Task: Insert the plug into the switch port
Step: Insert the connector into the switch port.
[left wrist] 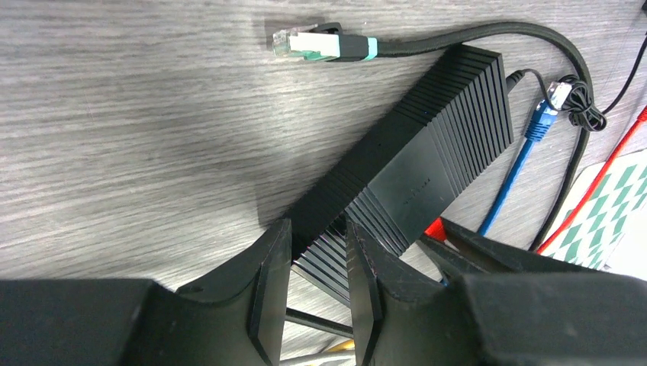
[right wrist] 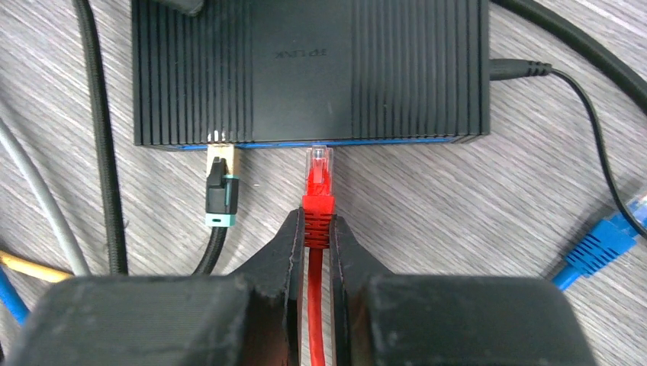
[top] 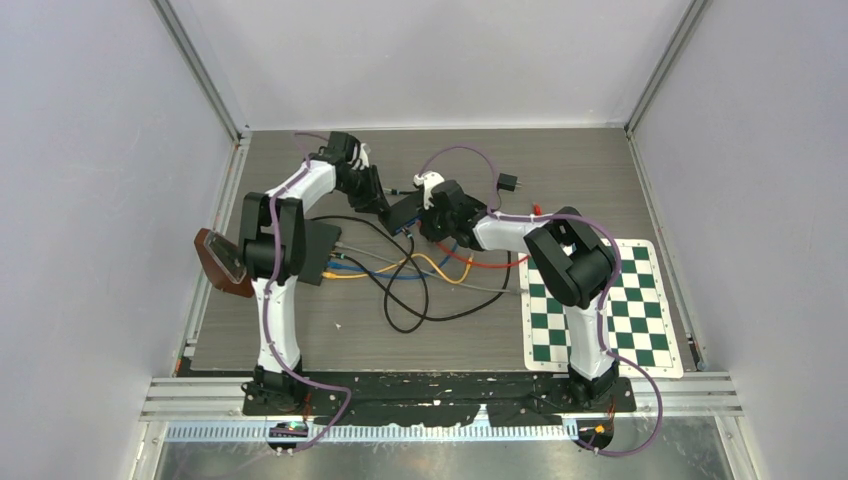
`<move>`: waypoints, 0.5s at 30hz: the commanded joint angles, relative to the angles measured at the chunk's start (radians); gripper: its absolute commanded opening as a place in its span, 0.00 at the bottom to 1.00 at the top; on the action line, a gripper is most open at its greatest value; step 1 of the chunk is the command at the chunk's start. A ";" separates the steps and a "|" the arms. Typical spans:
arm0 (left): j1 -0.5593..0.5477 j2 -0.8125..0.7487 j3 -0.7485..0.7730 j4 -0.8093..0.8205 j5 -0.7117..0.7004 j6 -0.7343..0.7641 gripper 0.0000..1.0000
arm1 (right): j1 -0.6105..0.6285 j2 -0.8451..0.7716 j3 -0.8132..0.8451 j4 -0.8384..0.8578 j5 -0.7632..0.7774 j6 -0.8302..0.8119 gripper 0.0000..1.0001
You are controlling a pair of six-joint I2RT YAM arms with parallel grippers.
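Observation:
The switch point(right wrist: 305, 69) is a black ribbed box lying flat on the wood table. A black plug with a teal collar point(right wrist: 220, 187) sits in one of its front ports. My right gripper point(right wrist: 317, 229) is shut on the boot of the red plug point(right wrist: 318, 179). The plug's clear tip meets the switch's front edge; I cannot tell whether it is inside a port. My left gripper point(left wrist: 317, 232) is shut on the near end of the switch point(left wrist: 427, 152). In the top view both grippers point(top: 385, 205) point(top: 440, 215) meet at the switch point(top: 405, 212).
A loose teal-collared plug point(left wrist: 320, 44) lies beyond the switch, and a blue plug point(right wrist: 599, 248) lies to its right. Yellow, grey, black and blue cables point(top: 420, 275) tangle in the middle. A green checkered mat point(top: 600, 300) lies at right, a brown object point(top: 222, 262) at left.

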 commanded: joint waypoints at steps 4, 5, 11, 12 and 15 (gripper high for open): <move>-0.022 0.030 0.072 -0.083 0.076 -0.016 0.34 | 0.017 -0.038 0.008 0.132 -0.034 -0.004 0.05; -0.022 0.030 0.064 -0.076 0.076 -0.018 0.34 | 0.018 -0.043 0.003 0.137 -0.034 -0.002 0.05; -0.022 0.029 0.049 -0.086 0.073 -0.015 0.33 | 0.018 -0.056 -0.008 0.149 0.002 0.010 0.05; -0.022 0.022 0.044 -0.088 0.064 -0.013 0.33 | 0.018 -0.058 -0.009 0.152 0.005 0.012 0.05; -0.023 0.003 0.035 -0.098 0.029 -0.001 0.35 | 0.019 -0.065 -0.023 0.166 0.003 0.016 0.05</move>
